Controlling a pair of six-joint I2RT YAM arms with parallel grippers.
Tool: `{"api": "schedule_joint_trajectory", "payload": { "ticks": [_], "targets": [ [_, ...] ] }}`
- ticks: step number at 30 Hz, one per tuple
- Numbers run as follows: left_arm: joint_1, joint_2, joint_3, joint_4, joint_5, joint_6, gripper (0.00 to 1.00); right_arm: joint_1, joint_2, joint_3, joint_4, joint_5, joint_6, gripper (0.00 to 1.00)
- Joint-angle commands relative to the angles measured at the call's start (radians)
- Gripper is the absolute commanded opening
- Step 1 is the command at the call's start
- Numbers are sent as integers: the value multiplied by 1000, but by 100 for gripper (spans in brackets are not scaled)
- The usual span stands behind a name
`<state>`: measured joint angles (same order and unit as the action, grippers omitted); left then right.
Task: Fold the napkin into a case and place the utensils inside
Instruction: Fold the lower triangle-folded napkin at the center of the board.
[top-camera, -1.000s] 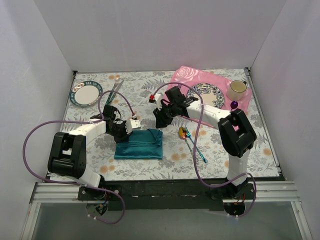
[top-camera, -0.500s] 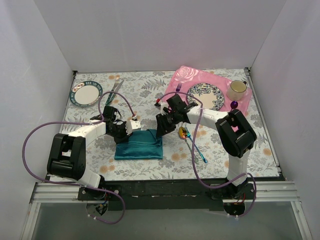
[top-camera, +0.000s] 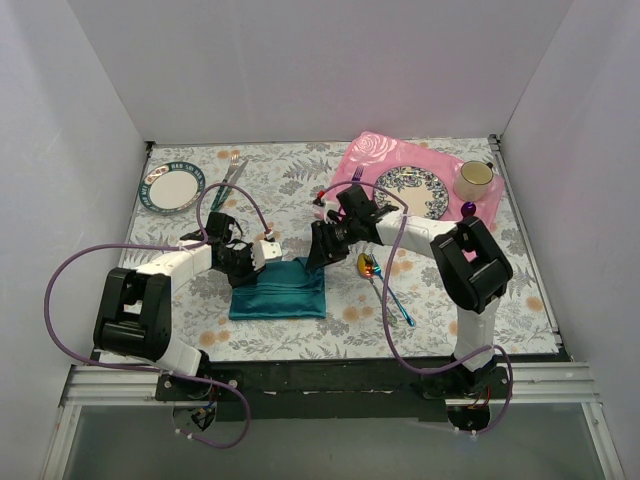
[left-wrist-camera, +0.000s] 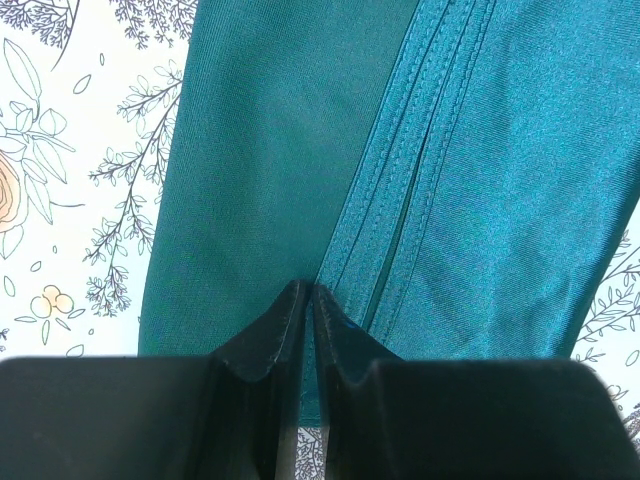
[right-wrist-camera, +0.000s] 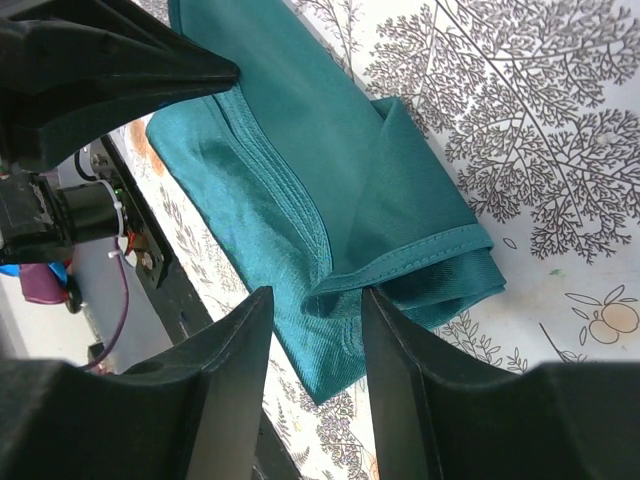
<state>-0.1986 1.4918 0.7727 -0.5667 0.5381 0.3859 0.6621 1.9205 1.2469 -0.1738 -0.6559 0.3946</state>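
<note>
Above the floral worktop (top-camera: 300, 180), the overhead view shows the napkin (top-camera: 280, 292) folded into a teal rectangle near the front edge, between the two arms. The left pincer (top-camera: 250, 272) sits at its far left edge and the right pincer (top-camera: 316, 262) at its far right corner. The utensils (top-camera: 369, 266) lie just to the right, apart from the cloth. Left wrist view: the fingers are closed, tips together over a stitched hem (whether cloth is pinched between them I cannot tell). Right wrist view: the fingers stand apart, open, straddling the hem at the folded corner without clamping it.
</note>
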Motion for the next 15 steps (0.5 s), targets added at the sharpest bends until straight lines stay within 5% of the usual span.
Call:
{"api": "schedule_joint_trajectory", "payload": {
  "ticks": [1,8,13,15],
  "targets": [
    [-4,-42,-10,5,0,10,8,-7,29,-1,30,-22,44,49],
    [-4,-38,-12,5,0,11,8,-12,55,-9,33,-31,67,33],
    [-4,-36,-10,5,-7,5,8,-15,45,-15,10,-42,53,1],
    [-4,-44,-4,1,-3,-4,8,-19,34,-23,-15,-44,27,1]
  ]
}}
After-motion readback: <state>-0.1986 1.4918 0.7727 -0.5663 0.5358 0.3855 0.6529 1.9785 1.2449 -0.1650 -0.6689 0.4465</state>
